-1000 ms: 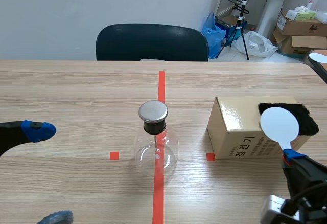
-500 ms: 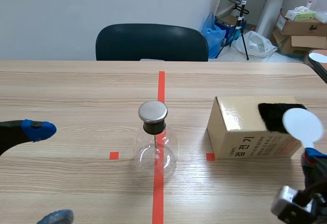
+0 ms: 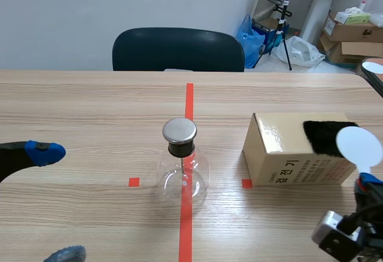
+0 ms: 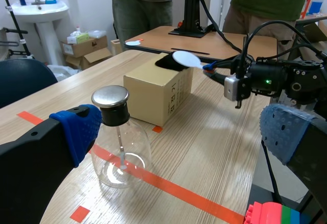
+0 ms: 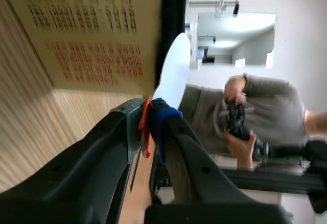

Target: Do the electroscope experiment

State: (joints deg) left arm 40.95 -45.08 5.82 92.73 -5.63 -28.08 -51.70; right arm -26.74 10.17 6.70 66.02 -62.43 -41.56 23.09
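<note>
The electroscope (image 3: 181,165), a clear glass flask with a black neck and a round metal cap, stands on the red tape line at the table's middle; it also shows ahead of my left gripper as the flask (image 4: 119,144). My left gripper (image 3: 51,202) is open at the left edge, holding nothing. At the right, my right gripper (image 3: 366,181) is shut on the orange handle of a white disc paddle (image 3: 359,147). The paddle (image 5: 173,72) stands beside a black fur cloth (image 3: 326,137) lying on the cardboard box (image 3: 281,151).
A dark chair (image 3: 178,49) stands behind the far table edge. Boxes and a tripod sit on the floor at the back right. Another table (image 4: 204,40) with people beside it shows beyond the box. A coloured block (image 4: 270,215) lies near the left gripper.
My right gripper has carried the white paddle rightward, from in front of the box's black cloth to its right end, and the arm has risen a little.
</note>
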